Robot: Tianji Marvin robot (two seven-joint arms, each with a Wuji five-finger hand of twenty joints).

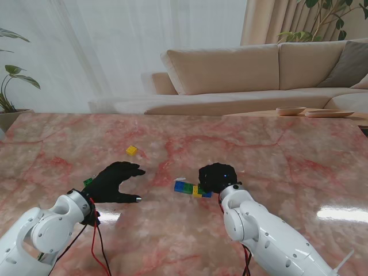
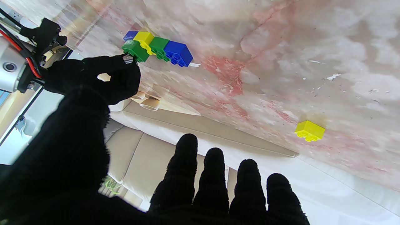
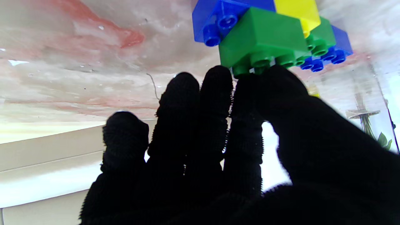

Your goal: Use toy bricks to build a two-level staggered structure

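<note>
Nearest the stand camera: two white arms rising from the bottom corners, left arm (image 1: 40, 230) and right arm (image 1: 264, 230), each ending in a black-gloved hand.

Beneath everything, pink-veined marble desk (image 1: 276, 155), glossy, reaching back to a beige sofa (image 1: 241, 72).

Left hand (image 1: 115, 181) low over the desk on the robot's left, fingers (image 2: 215, 175) spread and released, nothing between them, thumb standing apart from the other four. A small green thing (image 1: 88, 181) at its outer edge, too small to identify.

Right hand (image 1: 217, 178) bent down over the brick structure (image 1: 192, 188), well apart from the left hand. Thumb and forefinger pressed to the studs of the green brick (image 3: 262, 40) close to the near end of the stack; the other fingers (image 3: 184, 103) lined up beside, clear of the bricks. Whether a true grasp or only a press from above, cannot tell.

Brick structure near the middle of the desk, slightly to the robot's right, partly hidden under the right hand in the stand view. Made of blue, green and yellow bricks joined in a stepped row: blue brick (image 2: 178, 53) at one end, green next, yellow on top (image 2: 143, 39), green brick under the fingers, blue brick at the other end. Exact count of levels hard to read.

Loose yellow brick (image 1: 131, 150) alone on the desk, farther from me than the left hand, well apart from the structure.
</note>
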